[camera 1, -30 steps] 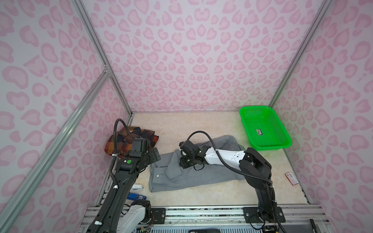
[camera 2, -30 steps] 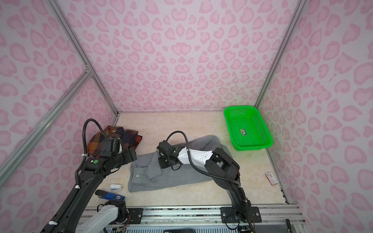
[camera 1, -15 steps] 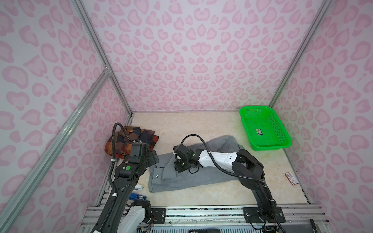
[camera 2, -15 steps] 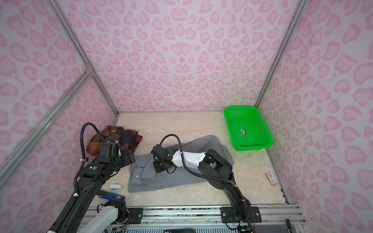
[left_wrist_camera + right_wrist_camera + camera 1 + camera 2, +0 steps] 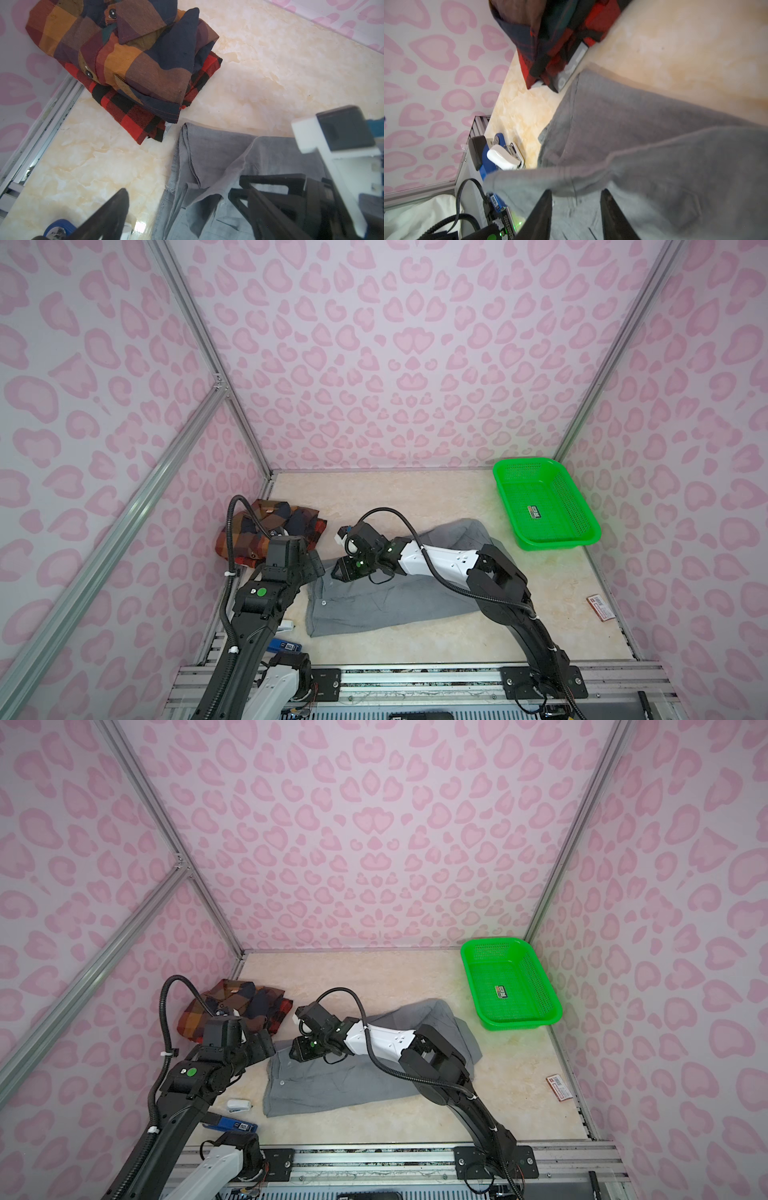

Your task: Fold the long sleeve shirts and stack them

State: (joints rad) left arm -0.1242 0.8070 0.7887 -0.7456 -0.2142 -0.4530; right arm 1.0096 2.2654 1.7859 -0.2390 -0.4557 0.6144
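In both top views the right claw (image 5: 343,570) reaches across the middle and hangs low over the collar end of the gray shirt (image 5: 395,601). The rest of that shirt runs back under the claw's arm as a long, wrinkled strip, only partly folded. The left claw (image 5: 318,566) waits just beside the right one, probably to take the same end for the next fold. Behind the left claw, against the wall, sits the plaid shirt (image 5: 266,526), a tidy folded bundle. I judge it to be the base on which the gray one will be stacked.

In the left wrist view that claw's fingers (image 5: 112,212) stand wide apart with nothing between them. Ahead of them the plaid shirt (image 5: 135,62) lies compact with its collar on top, orange, brown and navy blocks over a red-and-black check layer. Between the bundle and the claw, the gray shirt (image 5: 259,158) shows a turned-over collar corner, just short of the check.

In the right wrist view the right claw's fingers (image 5: 544,207) are parted, with pale gray cloth showing in the gap. A blurred gray flap (image 5: 529,180) drapes just past their tips. Whether it touches them I cannot tell.
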